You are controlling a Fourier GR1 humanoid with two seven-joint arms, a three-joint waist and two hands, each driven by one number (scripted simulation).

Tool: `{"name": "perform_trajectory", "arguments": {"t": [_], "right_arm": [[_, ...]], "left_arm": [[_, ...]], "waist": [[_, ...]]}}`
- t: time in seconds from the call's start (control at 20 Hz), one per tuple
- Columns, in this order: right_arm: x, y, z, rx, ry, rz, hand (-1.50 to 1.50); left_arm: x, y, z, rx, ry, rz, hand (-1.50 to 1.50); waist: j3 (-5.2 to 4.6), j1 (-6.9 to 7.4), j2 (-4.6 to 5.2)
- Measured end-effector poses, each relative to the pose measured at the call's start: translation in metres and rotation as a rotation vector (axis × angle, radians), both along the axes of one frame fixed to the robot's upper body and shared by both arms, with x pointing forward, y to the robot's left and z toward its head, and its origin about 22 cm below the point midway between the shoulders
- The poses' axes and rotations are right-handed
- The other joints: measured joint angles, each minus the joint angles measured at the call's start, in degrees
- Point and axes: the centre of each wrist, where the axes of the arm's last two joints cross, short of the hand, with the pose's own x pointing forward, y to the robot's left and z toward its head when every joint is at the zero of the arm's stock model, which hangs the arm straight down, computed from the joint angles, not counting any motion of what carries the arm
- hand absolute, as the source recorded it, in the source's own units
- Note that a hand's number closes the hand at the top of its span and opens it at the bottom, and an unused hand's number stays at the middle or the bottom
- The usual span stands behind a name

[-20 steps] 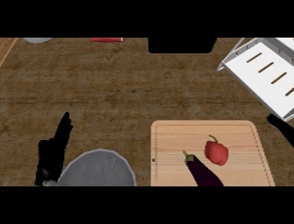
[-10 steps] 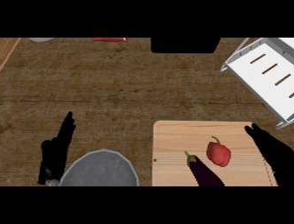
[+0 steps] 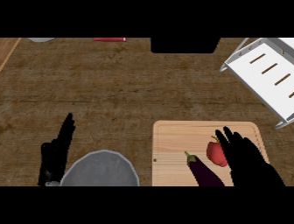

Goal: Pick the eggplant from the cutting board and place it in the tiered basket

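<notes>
**Operator:** Purple-black item at the lower middle of the frame: confirm identity and location.

**Technician:** That is the eggplant (image 3: 206,172). It lies on the cutting board (image 3: 175,144), stem toward the upper left, body running down to the frame's lower edge. A red pepper (image 3: 216,153) sits just beside it on the board, to its upper right.

**Operator:** State of the right hand?

**Technician:** The right hand (image 3: 246,157) is over the right part of the board, fingers straight and close together, pointing to the upper edge of the frame. It holds nothing. It partly covers the pepper and lies beside the eggplant. Judgement: this placement suits an approach to the eggplant from its right side; the grasp is not yet made.

**Operator:** Left hand?

**Technician:** The left hand (image 3: 56,153) is at the lower left, fingers extended, resting next to a grey plate (image 3: 104,168). It is clear of the work area.

**Operator:** Destination?

**Technician:** The tiered basket (image 3: 275,76), white with slotted shelves, stands at the upper right, close to the board. Judgement: a lift and a carry toward the upper right will be required.

**Operator:** Surface and surroundings?

**Technician:** Dark wood-grain counter (image 3: 111,96) throughout, with a lighter wooden strip at the upper left. A dark block (image 3: 185,44) sits at the top centre; a red object (image 3: 109,39) and a grey object (image 3: 41,39) show at the upper edge, too cropped to identify.
</notes>
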Motion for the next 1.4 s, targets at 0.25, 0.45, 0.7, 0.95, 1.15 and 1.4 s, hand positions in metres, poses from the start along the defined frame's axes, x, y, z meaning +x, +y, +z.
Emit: {"name": "perform_trajectory", "arguments": {"t": [0.25, 0.45, 0.7, 0.95, 1.15, 1.4], "right_arm": [[0.006, 0.017, -0.017, -0.049, 0.042, -0.002, -1.5], [0.015, 0.032, -0.025, -0.041, 0.065, 0.003, -1.5], [0.017, 0.052, -0.041, -0.057, 0.107, 0.005, -1.5], [0.018, 0.054, -0.057, -0.108, 0.176, -0.008, -1.5], [0.023, 0.055, -0.061, -0.121, 0.209, -0.023, -1.5], [0.033, 0.06, -0.068, -0.134, 0.246, -0.033, -1.5]], "left_arm": [[0.003, -0.001, 0.001, -0.001, -0.004, 0.007, 0.0], [0.001, -0.001, -0.002, -0.004, -0.012, 0.005, 0.0], [0.0, 0.002, 0.0, -0.003, -0.009, 0.008, 0.0], [0.0, 0.005, 0.0, -0.004, 0.001, 0.01, 0.0], [-0.004, 0.001, 0.0, -0.005, -0.001, 0.012, 0.0], [-0.001, 0.001, 0.002, -0.008, 0.009, 0.01, 0.0]], "waist": [[0.04, -0.17, 0.03], [0.1, -0.24, 0.02], [0.08, -0.27, 0.0], [0.07, -0.54, 0.01], [0.08, -0.53, 0.0], [0.12, -0.55, 0.03]]}}
